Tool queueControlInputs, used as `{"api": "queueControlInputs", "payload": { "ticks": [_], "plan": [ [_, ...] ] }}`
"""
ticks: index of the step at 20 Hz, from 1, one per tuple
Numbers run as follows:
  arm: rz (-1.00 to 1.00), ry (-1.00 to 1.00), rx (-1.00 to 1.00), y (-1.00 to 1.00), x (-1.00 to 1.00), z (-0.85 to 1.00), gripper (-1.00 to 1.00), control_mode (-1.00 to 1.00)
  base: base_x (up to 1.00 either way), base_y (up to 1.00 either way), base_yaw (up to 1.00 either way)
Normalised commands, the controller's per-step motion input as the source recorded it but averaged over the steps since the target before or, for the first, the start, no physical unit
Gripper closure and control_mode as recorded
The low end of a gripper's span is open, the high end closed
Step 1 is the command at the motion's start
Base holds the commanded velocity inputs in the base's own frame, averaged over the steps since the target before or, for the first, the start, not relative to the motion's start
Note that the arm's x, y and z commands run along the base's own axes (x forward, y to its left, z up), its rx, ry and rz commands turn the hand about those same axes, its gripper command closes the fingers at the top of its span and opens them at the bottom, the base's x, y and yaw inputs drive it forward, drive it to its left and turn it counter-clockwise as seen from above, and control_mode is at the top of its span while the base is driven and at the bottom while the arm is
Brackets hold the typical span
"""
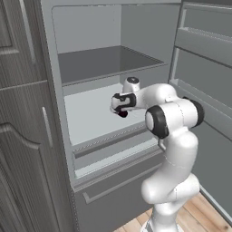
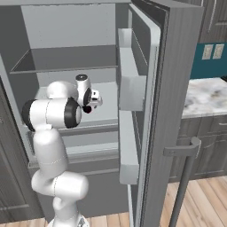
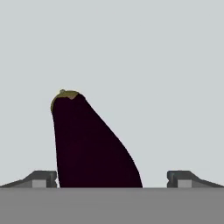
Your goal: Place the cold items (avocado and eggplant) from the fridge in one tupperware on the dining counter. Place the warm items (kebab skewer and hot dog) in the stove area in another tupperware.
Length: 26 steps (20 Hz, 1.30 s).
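Note:
A dark purple eggplant (image 3: 89,144) with a greenish-brown cap lies on the fridge's white lower shelf (image 1: 88,115). In the hand view it reaches from the bottom edge up to the middle. My gripper (image 3: 111,177) is open and wide, with the eggplant between the fingertips (image 3: 43,178), nearer the left one. From the base views the hand (image 1: 120,105) reaches into the fridge just over the shelf, and a bit of the eggplant (image 1: 122,113) (image 2: 87,109) shows under it. The avocado, kebab skewer, hot dog and tupperware are out of view.
A grey upper shelf (image 1: 104,63) hangs above the hand. The open fridge door (image 2: 146,111) with its bins (image 2: 131,86) stands to the right. A drawer front (image 1: 113,156) runs below the shelf. Dark cabinets (image 1: 22,136) are at the left, a marble counter (image 2: 208,95) at the far right.

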Motion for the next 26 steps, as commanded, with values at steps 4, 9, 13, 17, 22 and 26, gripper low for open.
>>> {"api": "queueControlInputs", "payload": {
  "ticks": [4, 9, 13, 17, 22, 26],
  "plan": [
    [0.01, 0.05, 0.0, 0.05, 0.11, -0.13, -1.0, -1.0, 0.0, 0.0, 0.0],
    [0.0, 0.15, 0.0, 0.13, 0.0, -0.21, -1.0, -1.0, 0.0, 0.0, 0.0],
    [0.0, 0.12, 0.0, 0.16, 0.0, -0.22, 1.0, -1.0, 0.0, 0.0, 0.0],
    [0.0, 0.02, 0.0, 0.16, 0.0, -0.08, 1.0, -1.0, 0.0, 0.0, 0.0],
    [-0.02, 0.01, 0.0, 0.03, -0.25, -0.04, 1.0, -1.0, 0.0, 0.0, 0.0],
    [-0.14, -0.04, 0.01, -0.06, -0.97, -0.03, 1.0, -1.0, 0.0, 0.0, 0.0]
  ]
}}
